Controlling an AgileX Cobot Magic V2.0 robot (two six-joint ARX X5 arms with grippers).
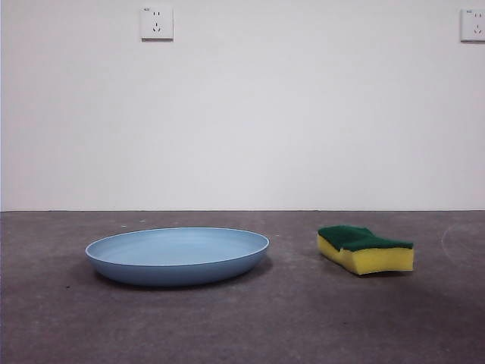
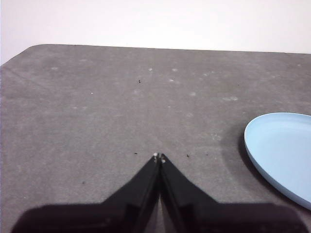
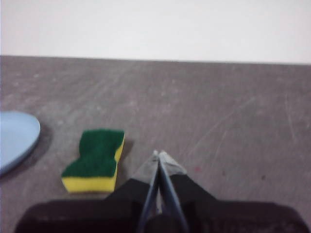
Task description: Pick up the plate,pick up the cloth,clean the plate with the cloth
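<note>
Front view: a grey, matte table (image 1: 242, 318) with faint scuffs runs back to a plain white wall (image 1: 242, 114). Two white wall sockets sit high on that wall, one left of centre (image 1: 156, 23) and one at the right edge (image 1: 473, 25). The light-blue plate (image 1: 177, 255) lies flat on the table, left of centre. The sponge (image 1: 365, 249), yellow foam under a dark green scouring layer, rests on the table to the right, well apart from the plate. No arm shows here.

Left wrist view: the left gripper (image 2: 159, 157) hangs over bare table with its jaws pressed together, holding nothing. The table is speckled with pale marks and small dark specks, and its far corner is rounded against the white wall. Part of the plate's rim (image 2: 252, 153) shows to one side, apart from the gripper.

Right wrist view: the right gripper (image 3: 158, 155) also has its jaws together and empty. The sponge (image 3: 95, 159) lies on the table just beside it, green side up, untouched. An edge of the plate (image 3: 17, 138) shows beyond the sponge. Fine scratches cross the table.
</note>
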